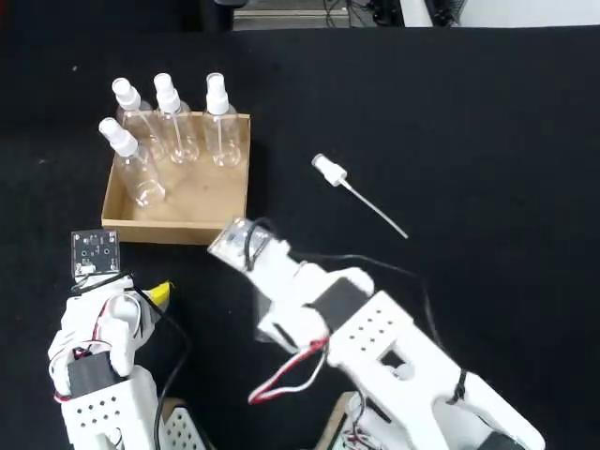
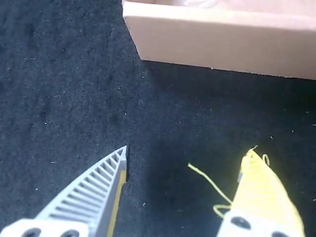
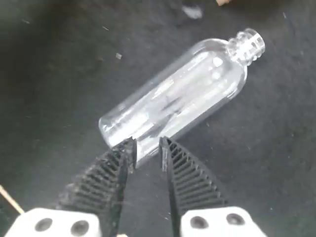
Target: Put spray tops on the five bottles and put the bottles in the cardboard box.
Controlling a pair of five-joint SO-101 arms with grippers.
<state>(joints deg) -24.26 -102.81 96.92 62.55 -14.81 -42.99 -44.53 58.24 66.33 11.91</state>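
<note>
Four clear bottles with white spray tops [image 1: 173,127] stand in the cardboard box [image 1: 187,202] at the back left. A fifth bottle [image 3: 177,96] lies on its side on the black cloth with its threaded neck bare. My right gripper [image 3: 146,148] hovers over that bottle's base end, its black fingers [image 3: 111,173] parted by only a narrow gap. One loose spray top [image 1: 330,172] with a long tube lies right of the box. My left gripper [image 2: 187,150] is open above bare cloth, just short of the box's front wall [image 2: 222,39].
In the high view my right arm [image 1: 366,328] stretches from the front middle towards the box's front right corner and covers the lying bottle. My left arm [image 1: 98,366] sits at the front left. Black cloth covers the whole table.
</note>
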